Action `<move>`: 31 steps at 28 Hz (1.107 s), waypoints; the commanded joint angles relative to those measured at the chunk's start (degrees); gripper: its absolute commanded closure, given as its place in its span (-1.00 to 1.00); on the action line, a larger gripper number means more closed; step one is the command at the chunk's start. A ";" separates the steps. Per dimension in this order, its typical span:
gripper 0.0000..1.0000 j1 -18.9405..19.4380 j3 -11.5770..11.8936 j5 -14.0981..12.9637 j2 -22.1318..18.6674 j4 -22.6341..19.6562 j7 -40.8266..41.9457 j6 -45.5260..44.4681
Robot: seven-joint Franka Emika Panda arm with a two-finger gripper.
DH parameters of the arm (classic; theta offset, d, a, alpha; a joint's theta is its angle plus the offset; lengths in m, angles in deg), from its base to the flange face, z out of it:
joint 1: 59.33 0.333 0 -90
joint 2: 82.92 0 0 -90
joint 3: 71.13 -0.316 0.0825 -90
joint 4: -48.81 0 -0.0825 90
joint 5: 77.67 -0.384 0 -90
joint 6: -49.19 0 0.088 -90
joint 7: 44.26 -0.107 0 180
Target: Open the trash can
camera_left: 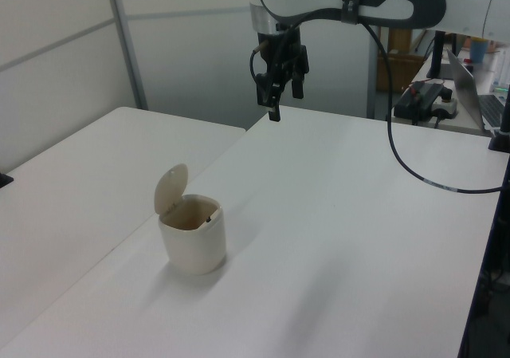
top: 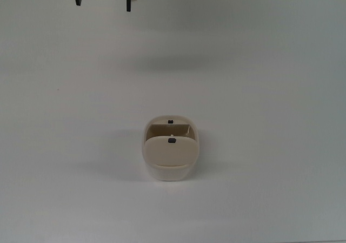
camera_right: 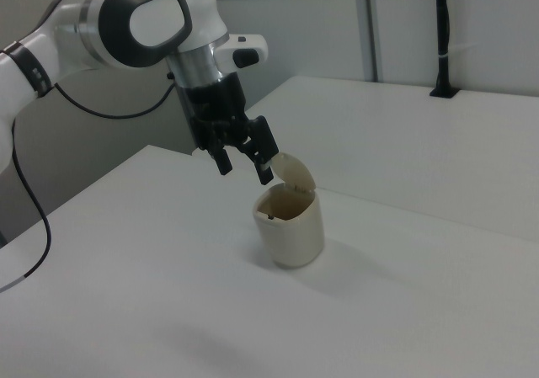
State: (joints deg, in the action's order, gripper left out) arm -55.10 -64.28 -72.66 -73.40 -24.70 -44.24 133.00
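1. No readable brand, label or writing anywhere; only a small dark square button (top: 172,140) on the raised lid (camera_left: 170,187).
2. Nearest in the left view: the trash can (camera_left: 192,235), cream-beige, upright on the white table (camera_left: 335,238), lid swung up and standing open, interior exposed.
3. In the top view, set slightly below the table's centre, with bare white surface all round.
4. Beyond it, raised in the air and well apart from the trash can: the gripper (camera_left: 284,95), fingers pointing down, spread wide apart, nothing between them.
5. In the top view, only the two dark fingertips (top: 128,6) at the upper edge, toward the top view's left of the trash can.
6. In the right view, the gripper (camera_right: 244,166) overlapping the lid in line of sight.
7. Farther back in the left view: grey partition panels (camera_left: 64,47), a black cable (camera_left: 414,175) trailing from the arm, a laptop (camera_left: 478,95) at the left view's right edge.
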 commanded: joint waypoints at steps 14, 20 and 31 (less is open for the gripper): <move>-1.00 -2.12 -0.26 -1.58 -1.44 -3.57 2.00 -0.14; -1.00 -2.12 -0.26 -1.58 -1.44 -3.57 2.00 -0.14; -1.00 -1.95 0.01 -1.49 -0.91 -3.57 1.91 0.92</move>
State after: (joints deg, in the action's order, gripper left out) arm -56.71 -64.28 -72.92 -73.40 -26.69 -43.56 133.00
